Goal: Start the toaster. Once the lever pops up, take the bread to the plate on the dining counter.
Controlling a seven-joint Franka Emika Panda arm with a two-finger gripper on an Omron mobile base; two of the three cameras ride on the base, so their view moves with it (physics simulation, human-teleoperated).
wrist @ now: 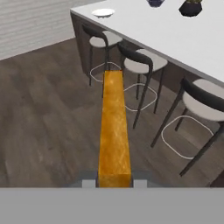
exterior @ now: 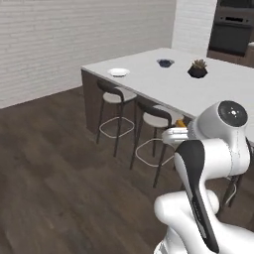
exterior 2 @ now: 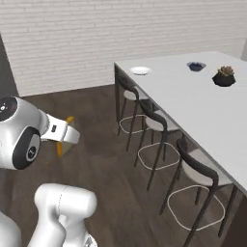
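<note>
Sitting between the jaws — bread (wrist: 114, 131) held edge-on.

Matt white-topped dining counter (exterior: 163, 82), rough golden-crusted bread (wrist: 114, 127), dark wood-plank floor (exterior: 49, 163), glossy white plate (exterior: 118, 72)

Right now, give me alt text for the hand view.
The gripper holds the bread edge-on above a dark wood floor. Beyond stand three stools along the dining counter, with the plate near its far corner.
</note>
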